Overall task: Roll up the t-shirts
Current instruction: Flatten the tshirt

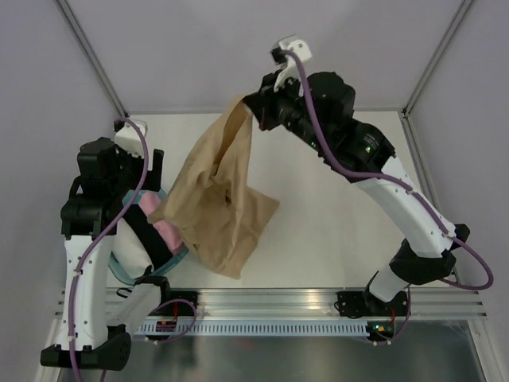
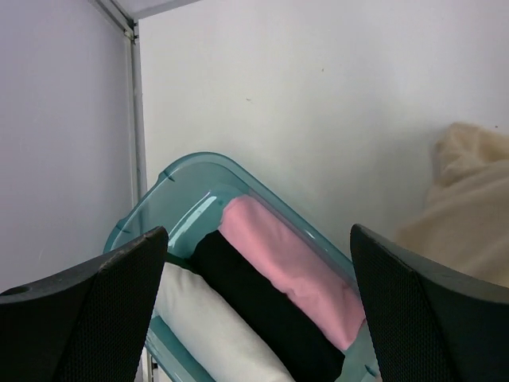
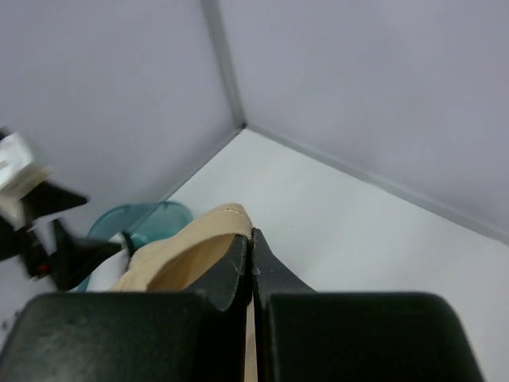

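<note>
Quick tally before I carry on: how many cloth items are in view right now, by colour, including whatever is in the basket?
Tan: 1, the tan t-shirt, unrolled, hanging from the right end effector
Pink: 1, the pink roll in the teal basket
Black: 1, the black roll in the basket
White: 1, the white roll in the basket
Total: 4

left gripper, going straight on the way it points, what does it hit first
Probably the bare table top beyond the teal basket, dead ahead of the open left gripper, though depth is unclear.
</note>
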